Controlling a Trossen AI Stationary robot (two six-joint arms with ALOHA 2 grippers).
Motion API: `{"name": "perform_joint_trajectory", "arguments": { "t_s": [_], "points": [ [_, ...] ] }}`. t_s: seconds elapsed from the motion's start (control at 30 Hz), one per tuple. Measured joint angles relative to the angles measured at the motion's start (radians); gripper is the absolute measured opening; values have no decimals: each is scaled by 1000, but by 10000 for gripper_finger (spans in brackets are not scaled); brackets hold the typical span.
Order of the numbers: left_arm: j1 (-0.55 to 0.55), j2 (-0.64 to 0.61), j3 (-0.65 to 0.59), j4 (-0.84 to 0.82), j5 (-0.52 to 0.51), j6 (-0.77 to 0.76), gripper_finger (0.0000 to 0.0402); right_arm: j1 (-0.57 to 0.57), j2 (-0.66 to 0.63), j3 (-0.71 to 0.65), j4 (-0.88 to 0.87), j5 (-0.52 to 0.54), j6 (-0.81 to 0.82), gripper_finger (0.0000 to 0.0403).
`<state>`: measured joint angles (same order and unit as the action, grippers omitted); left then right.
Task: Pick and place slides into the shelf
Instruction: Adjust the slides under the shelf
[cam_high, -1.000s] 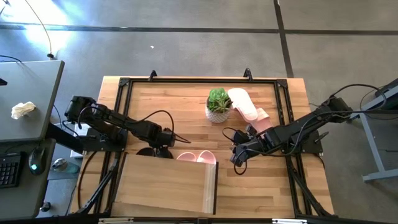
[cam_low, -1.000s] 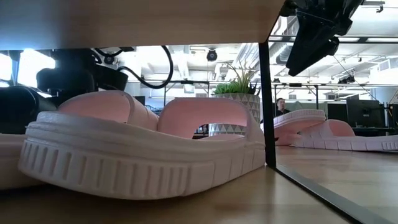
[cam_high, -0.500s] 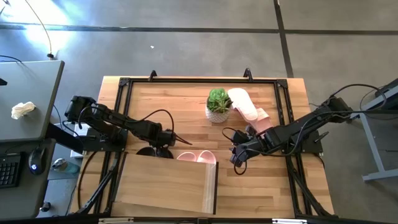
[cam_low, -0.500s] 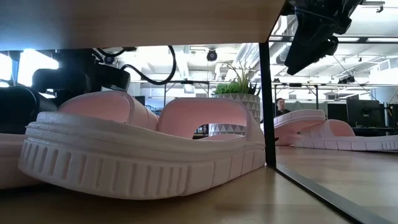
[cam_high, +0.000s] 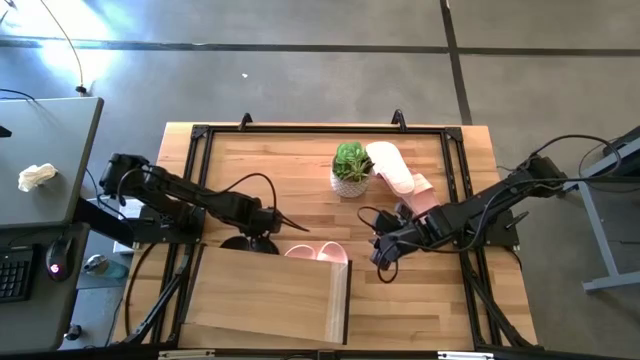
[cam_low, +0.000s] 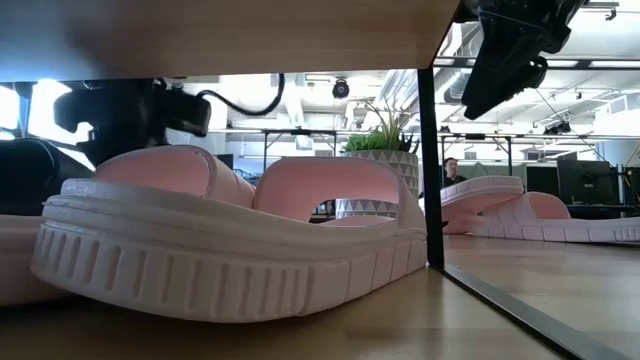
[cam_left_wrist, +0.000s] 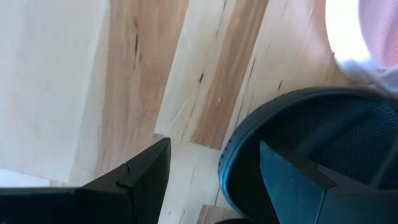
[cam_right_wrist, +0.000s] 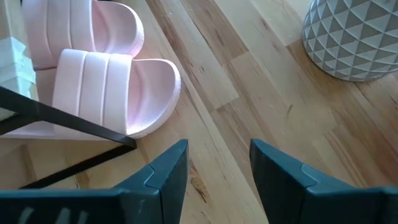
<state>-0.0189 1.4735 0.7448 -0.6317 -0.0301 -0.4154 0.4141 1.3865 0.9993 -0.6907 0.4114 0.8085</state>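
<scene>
Both jaws parted and empty above the plank tabletop (cam_high: 270, 160), grey floor (cam_high: 300, 80) around.

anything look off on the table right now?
One pink slide lies sole-up beside the potted plant, resting on another slide. Two pink slides sit neatly under the shelf. Nothing is spilled or damaged.

Two light pink ribbed-strap foam slides (cam_right_wrist: 106, 74) sit by a pale plywood shelf (cam_high: 265, 298) with a dark edge, a black slide (cam_left_wrist: 311, 149) shows dimpled texture, and the white pot (cam_right_wrist: 354, 37) bears grey triangles.
</scene>
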Motion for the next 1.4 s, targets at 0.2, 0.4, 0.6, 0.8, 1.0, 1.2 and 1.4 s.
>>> {"name": "perform_joint_trajectory", "arguments": {
  "t_s": [0.2, 0.4, 0.6, 0.8, 1.0, 1.2, 1.4],
  "points": [
    [0, -38, 0, -1, -28, 0, 230, 2, 0, 0, 1, 4, 2, 161],
    [0, -46, 0, -48, -109, -27, 230, 2, 0, 0, -9, -61, 49, 161],
    [0, -46, 3, -53, -122, -67, 230, -6, 2, 0, -24, -136, 96, 161],
    [0, -46, 27, -58, -153, -88, 230, -66, 42, 0, 14, -258, 39, 159],
    [1, -46, 51, -57, -165, -138, 230, -206, 124, 0, 50, -338, -142, 120],
    [0, -46, 56, -60, -142, -221, 230, -338, 199, -55, 317, -555, -298, 61],
    [0, -46, 56, -61, -149, -243, 230, -370, 221, -233, 632, -674, -240, 6]
  ]
}}
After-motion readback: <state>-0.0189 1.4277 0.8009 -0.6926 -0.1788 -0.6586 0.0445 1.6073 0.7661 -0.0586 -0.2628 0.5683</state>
